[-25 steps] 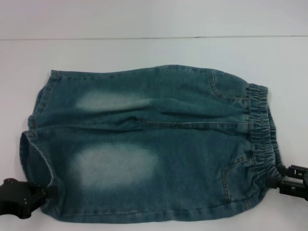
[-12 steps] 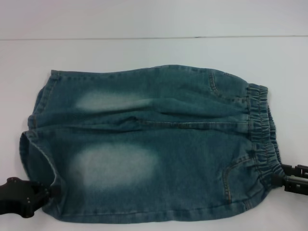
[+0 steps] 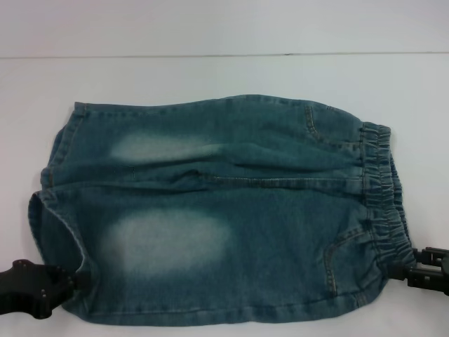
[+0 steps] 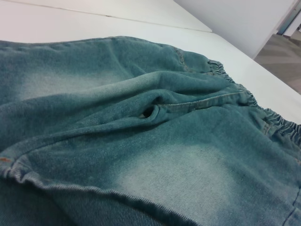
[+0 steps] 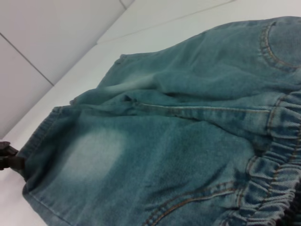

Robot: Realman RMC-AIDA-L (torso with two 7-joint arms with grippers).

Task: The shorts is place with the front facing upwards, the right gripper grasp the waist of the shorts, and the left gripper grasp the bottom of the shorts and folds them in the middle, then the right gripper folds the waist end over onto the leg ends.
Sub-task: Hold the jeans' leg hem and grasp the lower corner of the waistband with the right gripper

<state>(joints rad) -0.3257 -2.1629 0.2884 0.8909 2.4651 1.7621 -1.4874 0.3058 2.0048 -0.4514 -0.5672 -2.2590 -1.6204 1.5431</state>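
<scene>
Blue denim shorts lie flat on the white table, front up. The elastic waist is at the right and the leg hems are at the left. My left gripper sits at the near corner of the near leg's hem, touching the cloth. It also shows far off in the right wrist view as the left gripper. My right gripper sits at the near corner of the waist, against the elastic. The shorts fill the left wrist view, and the waist shows close in the right wrist view.
The white table extends beyond the shorts to a seam line at the back. A grey floor shows past the table's edge in the left wrist view.
The right gripper has slid a little nearer along the waist corner. The left gripper has shifted slightly at the hem corner. The shorts lie as before.
</scene>
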